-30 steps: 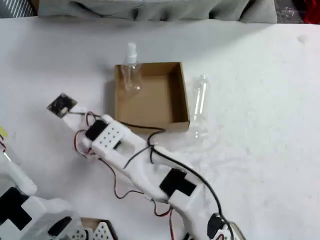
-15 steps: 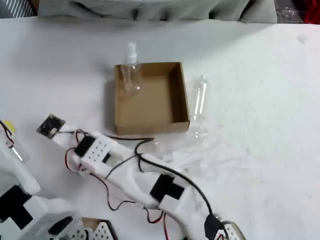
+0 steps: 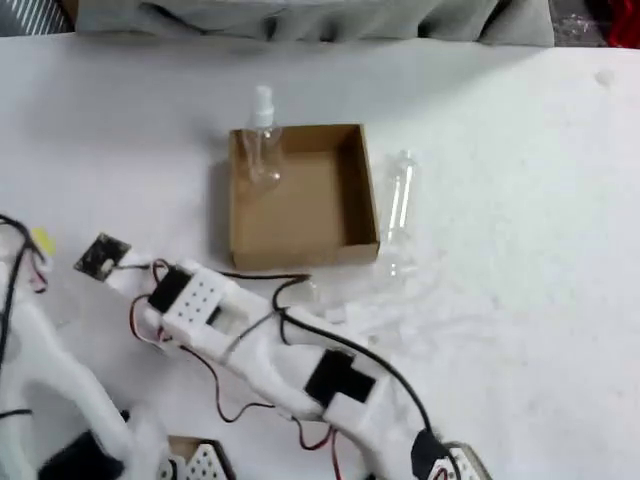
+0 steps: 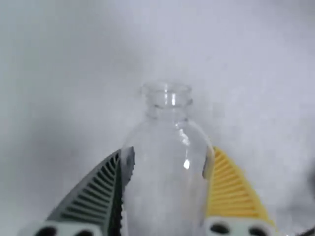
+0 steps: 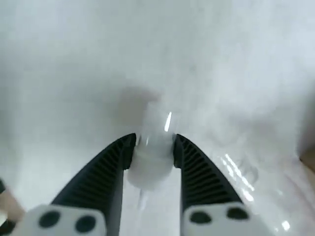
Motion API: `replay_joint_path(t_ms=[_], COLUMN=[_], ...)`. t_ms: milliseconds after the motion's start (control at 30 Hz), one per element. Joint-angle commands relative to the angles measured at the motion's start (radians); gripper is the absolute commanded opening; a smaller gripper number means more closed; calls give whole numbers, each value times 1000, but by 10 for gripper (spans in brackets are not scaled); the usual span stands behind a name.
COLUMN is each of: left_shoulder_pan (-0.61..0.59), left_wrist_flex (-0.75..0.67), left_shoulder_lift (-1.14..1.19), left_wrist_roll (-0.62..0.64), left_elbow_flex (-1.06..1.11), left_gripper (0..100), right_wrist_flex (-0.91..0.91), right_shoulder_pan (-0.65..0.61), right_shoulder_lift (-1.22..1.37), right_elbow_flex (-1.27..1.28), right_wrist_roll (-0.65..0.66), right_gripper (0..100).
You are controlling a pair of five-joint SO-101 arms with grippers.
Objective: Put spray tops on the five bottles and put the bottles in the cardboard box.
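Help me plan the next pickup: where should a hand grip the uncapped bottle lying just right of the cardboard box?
Grip the bottle around its straight middle, below the neck, coming from the side away from the cardboard box. It lies on its side, the box wall stands close beside it, and the open neck should probably stay free for capping.

The left gripper (image 4: 169, 158) is clamping a clear bottle (image 4: 166, 189) by its body, its grey ridged finger (image 4: 101, 189) pressing against one side and its yellow ridged finger (image 4: 231, 184) against the other, the bottle's open neck (image 4: 166, 98) pointing away over the white table (image 4: 59, 54).
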Motion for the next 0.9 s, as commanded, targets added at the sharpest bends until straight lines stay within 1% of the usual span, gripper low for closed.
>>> replay_joint_path(t_ms=[0, 67, 133, 233, 367, 500, 567, 633, 700, 767, 867], left_shoulder_pan=[91, 133, 182, 280, 415, 506, 549, 596, 605, 596, 518], left_wrist_flex=[86, 84, 51, 12, 18, 17, 15, 17, 18, 21, 44], left_shoulder_lift=[-122, -186, -265, -404, -588, -769, -852, -921, -970, -986, -986], left_wrist_roll=[20, 48, 63, 61, 57, 55, 55, 55, 60, 57, 58], left_elbow_flex=[-25, 35, 110, 230, 339, 396, 414, 431, 450, 479, 512], left_gripper=[20, 20, 20, 20, 21, 23, 23, 23, 22, 22, 22], right_wrist_flex=[108, 166, 228, 311, 437, 556, 582, 587, 585, 590, 590], right_shoulder_pan=[18, 45, 85, 156, 257, 398, 489, 582, 648, 699, 750], right_shoulder_lift=[-140, -200, -277, -414, -604, -809, -920, -1015, -1084, -1129, -1165], right_elbow_flex=[-26, -26, -26, -26, -25, -26, -23, -17, -3, 9, 77], right_wrist_roll=[15, 15, 21, 23, 23, 26, 28, 68, 118, 130, 137], right_gripper=[17, 17, 17, 17, 17, 17, 17, 17, 17, 17, 17])
